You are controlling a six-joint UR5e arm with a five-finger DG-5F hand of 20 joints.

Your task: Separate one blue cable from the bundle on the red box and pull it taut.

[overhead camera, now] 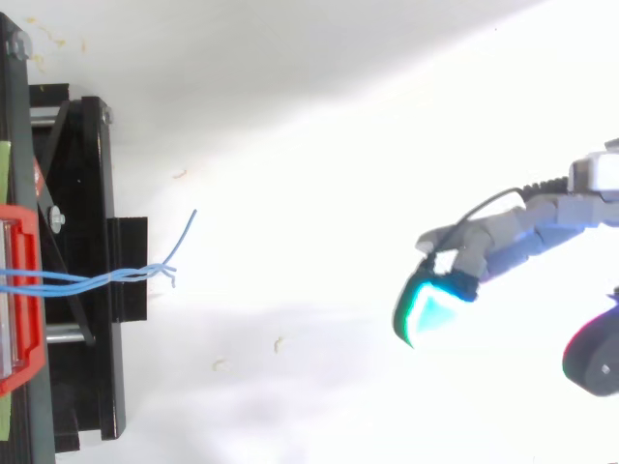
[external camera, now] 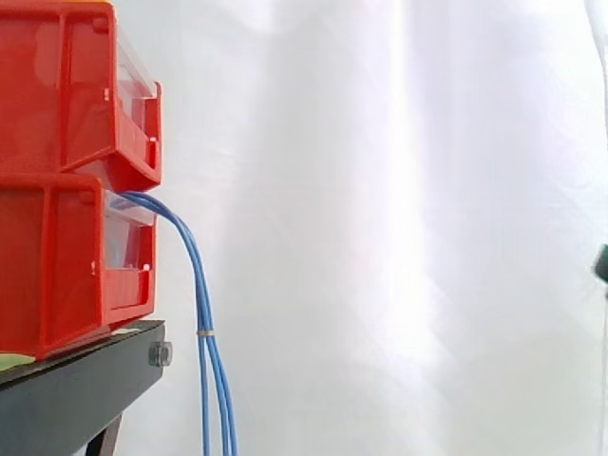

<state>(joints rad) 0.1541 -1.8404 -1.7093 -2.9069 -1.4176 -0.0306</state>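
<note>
Above, the hand (overhead camera: pixel 503 237) hovers released, well apart from the blue cables (external camera: pixel 201 313); side-on, a band (external camera: pixel 204 332) ties them

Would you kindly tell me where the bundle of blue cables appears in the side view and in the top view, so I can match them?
Side view: the blue cables leave the red bins at left and hang down to the bottom edge.
Top view: the blue cables run from the left edge rightward across the black stand, their ends splaying.
Shared landmark: the red bins, where the cables start.
</note>
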